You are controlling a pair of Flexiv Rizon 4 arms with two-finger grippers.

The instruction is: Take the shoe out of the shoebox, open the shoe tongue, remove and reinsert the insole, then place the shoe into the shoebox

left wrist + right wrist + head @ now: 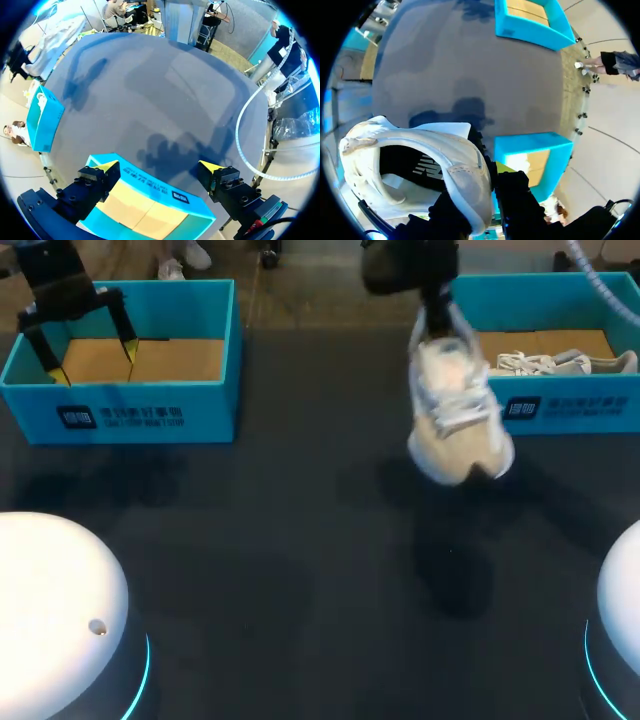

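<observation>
Right claw [438,322] clamps shoe [458,410] collar, insole [422,167] seen from wrist only

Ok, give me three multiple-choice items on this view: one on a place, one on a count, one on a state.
1. Where is the shoe that the right gripper holds?
A. lying on the table
B. in the air before the right box
C. inside a box

2. How many blue boxes are on the table?
A. one
B. two
C. three

3. The left gripper is:
A. open
B. shut on a shoe
C. shut on an insole

Answers:
1 B: the shoe hangs clear of the table.
2 B: the left box and the right box.
3 A: its tips stand wide apart above the left box, with nothing between them.
</observation>
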